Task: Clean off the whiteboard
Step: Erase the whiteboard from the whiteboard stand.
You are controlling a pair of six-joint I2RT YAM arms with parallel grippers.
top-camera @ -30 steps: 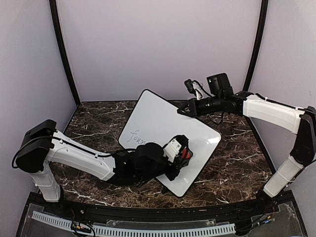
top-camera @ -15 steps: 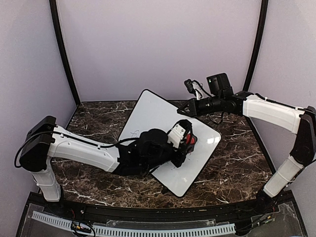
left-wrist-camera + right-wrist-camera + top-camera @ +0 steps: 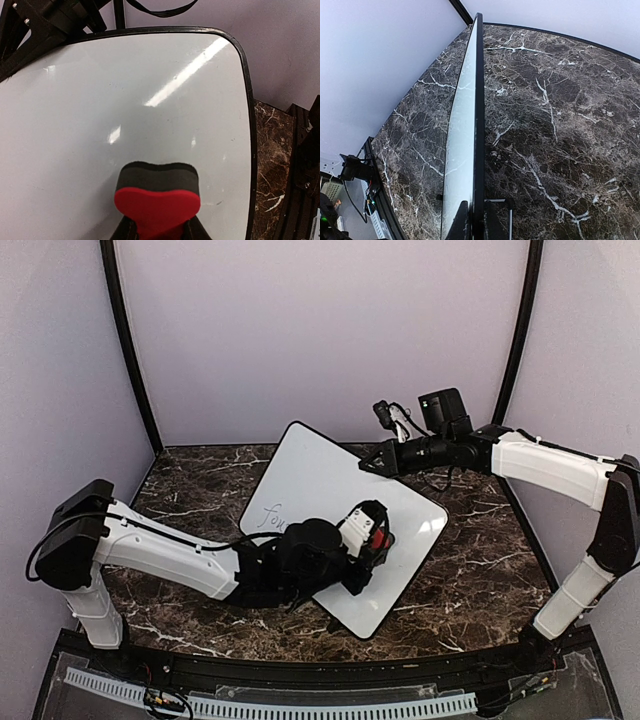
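The whiteboard [image 3: 330, 490] lies tilted on the marble table, with faint handwriting at its left part beside the left arm. My left gripper [image 3: 375, 540] is shut on a red eraser [image 3: 157, 202] with a dark felt face, pressed on the board's white surface [image 3: 125, 100] near its middle right. My right gripper [image 3: 368, 466] is shut on the board's far black rim [image 3: 478, 130]; its fingertips [image 3: 461, 222] pinch the edge from both sides.
The dark marble table [image 3: 190, 490] surrounds the board, with curved lilac walls behind. A black rail [image 3: 300, 665] runs along the near edge. The right arm [image 3: 550, 465] reaches in from the right.
My left gripper slid the eraser up and right across the board, then back down and left a little. The handwriting shows again at the left. The right gripper has not moved.
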